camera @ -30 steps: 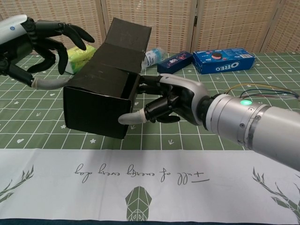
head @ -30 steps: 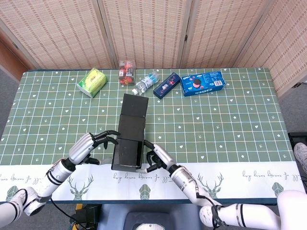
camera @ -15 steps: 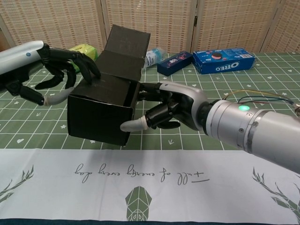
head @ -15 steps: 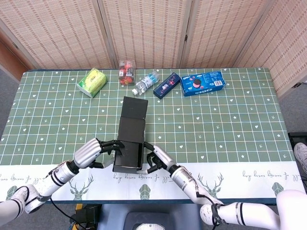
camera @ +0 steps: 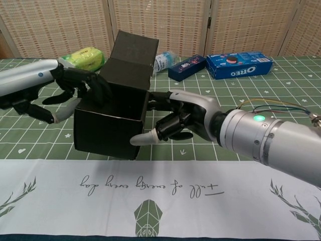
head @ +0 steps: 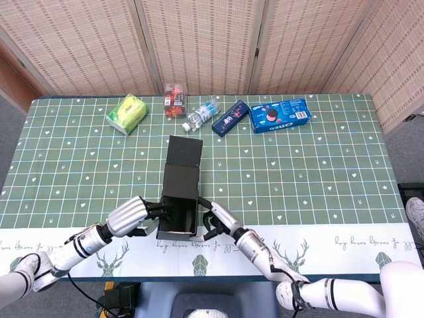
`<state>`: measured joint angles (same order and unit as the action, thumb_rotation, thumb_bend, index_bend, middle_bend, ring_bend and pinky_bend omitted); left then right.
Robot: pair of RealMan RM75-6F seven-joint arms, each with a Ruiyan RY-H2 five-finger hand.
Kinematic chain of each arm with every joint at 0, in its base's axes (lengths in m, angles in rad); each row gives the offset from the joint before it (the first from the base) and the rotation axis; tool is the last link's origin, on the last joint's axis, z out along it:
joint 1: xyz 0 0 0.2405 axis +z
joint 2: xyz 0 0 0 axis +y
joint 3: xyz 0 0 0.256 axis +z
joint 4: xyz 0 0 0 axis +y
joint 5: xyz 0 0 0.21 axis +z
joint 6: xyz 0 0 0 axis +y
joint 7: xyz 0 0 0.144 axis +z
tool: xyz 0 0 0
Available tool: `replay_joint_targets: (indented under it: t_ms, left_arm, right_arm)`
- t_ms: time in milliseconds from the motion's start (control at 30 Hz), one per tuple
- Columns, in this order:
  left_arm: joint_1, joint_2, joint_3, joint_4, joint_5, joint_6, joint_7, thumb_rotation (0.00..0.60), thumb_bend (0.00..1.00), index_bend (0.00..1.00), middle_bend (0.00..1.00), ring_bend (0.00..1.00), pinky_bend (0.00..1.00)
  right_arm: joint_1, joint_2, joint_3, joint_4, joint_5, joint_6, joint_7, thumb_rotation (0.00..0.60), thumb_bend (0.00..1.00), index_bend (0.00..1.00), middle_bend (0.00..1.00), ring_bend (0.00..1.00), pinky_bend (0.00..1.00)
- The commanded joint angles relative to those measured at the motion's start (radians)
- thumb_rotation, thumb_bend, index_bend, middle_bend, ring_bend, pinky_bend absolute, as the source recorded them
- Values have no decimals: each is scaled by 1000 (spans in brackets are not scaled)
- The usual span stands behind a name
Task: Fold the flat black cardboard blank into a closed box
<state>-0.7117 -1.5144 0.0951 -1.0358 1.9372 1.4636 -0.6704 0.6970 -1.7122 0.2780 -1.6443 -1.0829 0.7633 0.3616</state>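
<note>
Black cardboard box (head: pixel 179 211) sits at the near edge of the green gridded tablecloth (head: pixel 318 165), partly folded: near section stands as a box body, long lid flap (head: pixel 183 159) stretches away toward the far side. In the chest view the flap (camera: pixel 131 54) rises tilted behind the body (camera: pixel 108 124).

Left hand (head: pixel 132 213) is against the box's left side. Chest view shows its dark fingers (camera: pixel 95 86) draped over the top left edge, thumb lower along the left wall; it presses on the box, not closed around it.

Right hand (head: pixel 215 218) is at the box's right side. In the chest view the hand (camera: pixel 183 119) has fingers partly curled, upper fingers touching the right wall near the top edge, pale thumb tip (camera: pixel 143 138) pointing at the lower front corner. Whether the thumb touches the cardboard cannot be told. The box is braced between the two hands.

Far row, left to right: green packet (head: pixel 127 112), red snack pack (head: pixel 175 99), water bottle (head: pixel 200 114) lying down, dark blue box (head: pixel 230 118), Oreo box (head: pixel 281 114). White deer-print border (camera: pixel 165 196) runs along the near table edge.
</note>
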Motion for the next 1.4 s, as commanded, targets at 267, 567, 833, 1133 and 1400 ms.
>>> replay_joint_targets:
  t_ms: [267,567,833,1133,1400]
  left_arm:
    - [-16,-21,22,33,20,10,56,600,113,475,383,603,887]
    - [-13,-63,41,98,33,31,113,600,112,566,506,649,884]
    - [-8,-122,61,191,35,34,145,600,113,605,549,664,881]
    - [-5,-148,74,242,16,36,120,600,112,535,503,655,881]
    - [-4,-109,89,204,-6,-6,154,600,112,371,249,611,875]
  right_arm:
    - [1,4,-8,13,-20,-1,4,600,439,323,405,757,1000]
    - [4,9,-25,34,-34,5,-25,600,439,323,405,774,1000]
    - [13,3,-42,66,-15,7,-79,600,444,323,405,774,1000]
    - [15,-15,-47,99,-19,23,-107,600,440,323,389,774,1000]
    - [25,-49,-41,152,-20,44,-142,600,440,323,381,774,1000]
